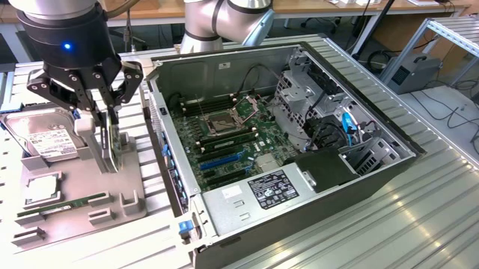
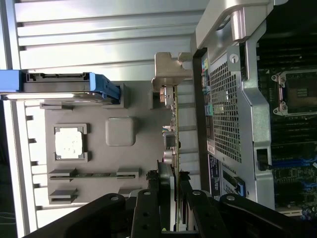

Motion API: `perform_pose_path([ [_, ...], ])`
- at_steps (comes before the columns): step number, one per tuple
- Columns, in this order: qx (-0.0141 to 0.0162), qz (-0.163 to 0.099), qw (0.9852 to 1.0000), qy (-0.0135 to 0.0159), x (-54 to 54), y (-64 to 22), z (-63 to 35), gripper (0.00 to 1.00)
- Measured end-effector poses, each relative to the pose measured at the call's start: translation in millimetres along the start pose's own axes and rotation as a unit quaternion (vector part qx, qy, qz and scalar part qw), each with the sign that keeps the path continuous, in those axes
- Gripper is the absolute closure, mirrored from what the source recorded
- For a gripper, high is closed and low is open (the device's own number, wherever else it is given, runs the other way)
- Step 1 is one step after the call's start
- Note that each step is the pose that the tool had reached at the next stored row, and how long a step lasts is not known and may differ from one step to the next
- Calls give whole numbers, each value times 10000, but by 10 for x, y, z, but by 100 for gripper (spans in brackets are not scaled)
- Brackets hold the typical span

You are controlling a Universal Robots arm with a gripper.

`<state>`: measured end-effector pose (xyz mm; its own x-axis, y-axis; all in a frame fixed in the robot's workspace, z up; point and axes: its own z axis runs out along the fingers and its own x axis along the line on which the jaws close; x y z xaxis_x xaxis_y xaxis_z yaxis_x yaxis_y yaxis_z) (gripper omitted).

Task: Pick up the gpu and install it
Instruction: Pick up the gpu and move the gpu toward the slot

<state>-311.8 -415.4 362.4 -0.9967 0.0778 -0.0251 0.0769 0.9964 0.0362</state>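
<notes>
The gripper [image 1: 105, 115] hangs over the grey parts tray [image 1: 142, 185], its fingers [image 2: 146, 213] pinched shut on the gpu [image 1: 114, 143]. The card stands on edge, thin side up, just beside the outer wall of the open computer case [image 1: 359, 185]. Whether its lower edge is clear of the tray's holder cannot be told. In the wrist view the card runs straight out from between the jaws, and its silvery bracket [image 2: 171, 69] is at the far end. It looks light and stiff, but fragile. The flat faces carry small parts, so a firm pinch across the bare top edge of the board seems the safest hold. Held this far from the bracket end, the card may tend to pivot between the pads. The hard drive [image 1: 45, 137] stands on edge on the tray nearby.
</notes>
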Motion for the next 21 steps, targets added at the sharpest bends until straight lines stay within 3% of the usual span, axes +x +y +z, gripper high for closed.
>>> perform_pose_path([
  [21,0,0,10000,0,-2,2,-58,73],
])
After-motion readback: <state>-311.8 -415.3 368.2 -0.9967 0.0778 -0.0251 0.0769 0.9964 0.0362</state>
